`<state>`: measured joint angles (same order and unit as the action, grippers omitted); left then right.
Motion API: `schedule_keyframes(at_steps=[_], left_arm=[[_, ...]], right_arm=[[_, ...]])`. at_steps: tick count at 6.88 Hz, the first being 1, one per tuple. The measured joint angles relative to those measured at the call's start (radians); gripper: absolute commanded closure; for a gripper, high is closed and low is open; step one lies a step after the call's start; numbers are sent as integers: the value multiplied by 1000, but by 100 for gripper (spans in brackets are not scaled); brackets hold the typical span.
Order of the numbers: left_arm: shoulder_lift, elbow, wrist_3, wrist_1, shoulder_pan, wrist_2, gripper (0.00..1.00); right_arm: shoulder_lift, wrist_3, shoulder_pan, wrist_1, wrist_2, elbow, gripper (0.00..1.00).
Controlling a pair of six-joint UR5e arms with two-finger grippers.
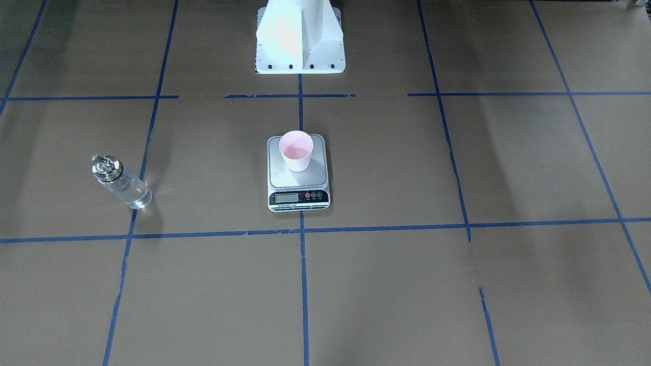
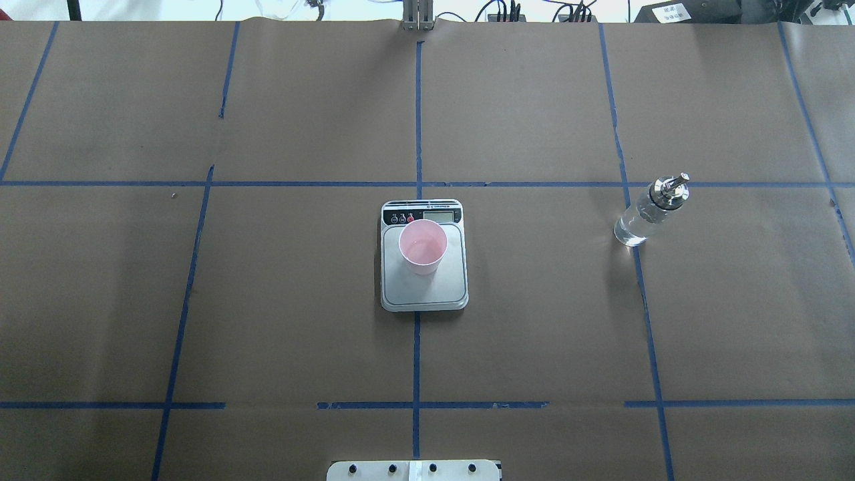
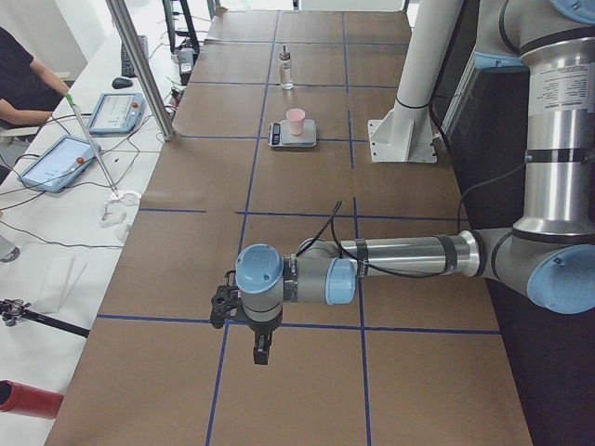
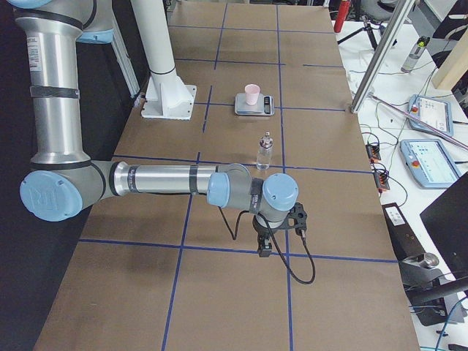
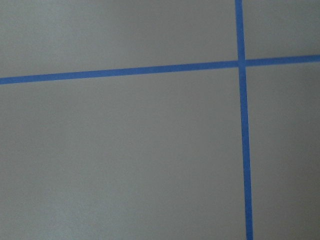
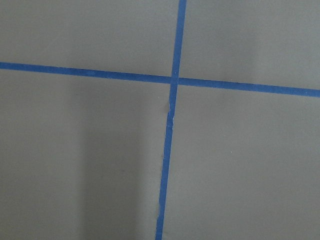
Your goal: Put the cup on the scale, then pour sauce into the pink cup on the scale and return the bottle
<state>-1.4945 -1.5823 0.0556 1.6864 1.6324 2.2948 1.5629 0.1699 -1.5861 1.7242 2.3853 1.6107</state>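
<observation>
Overhead exterior view: the scale (image 2: pixel 424 294) sits at the centre of the frame, across a vertical blue tape line (image 2: pixel 417 120), with its black button strip and display along its upper edge. The pale pink cup (image 2: pixel 422 247) stands upright on the upper half of the steel platform, just below that strip, and is narrower than the platform. Whether it holds anything is hard to tell. At the right of the frame, well apart from the scale, the bottle (image 2: pixel 644 217) stands upright beside another tape line. It has clear glass, a shiny silver pour-spout cap and colourless sauce (image 2: pixel 631 230) inside.

The table (image 2: pixel 200 300) is covered in brown paper marked into large squares by blue tape. The white robot pedestal (image 1: pixel 300 40) is at the top centre of the front-facing view.

The left gripper (image 3: pixel 261 351) hangs well above the paper in the lower middle of the exterior left view, and the right gripper (image 4: pixel 265 248) does likewise in the exterior right view. I cannot tell whether either is parted or closed. A seated person (image 3: pixel 23 84) and 2 tablets (image 3: pixel 116 111) occupy the upper left of the exterior left view.
</observation>
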Motion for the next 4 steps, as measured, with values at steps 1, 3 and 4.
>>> schedule_keyframes(at_steps=[1, 3, 4], left_arm=[[2, -4, -10, 37, 1, 0, 0], [-9, -45, -19, 50, 0, -5, 0], [-14, -86, -20, 25, -1, -7, 0]], right_arm=[[-1, -4, 0, 0, 0, 0, 0], [-3, -6, -2, 0, -1, 3, 0], [-3, -5, -3, 0, -1, 5, 0]])
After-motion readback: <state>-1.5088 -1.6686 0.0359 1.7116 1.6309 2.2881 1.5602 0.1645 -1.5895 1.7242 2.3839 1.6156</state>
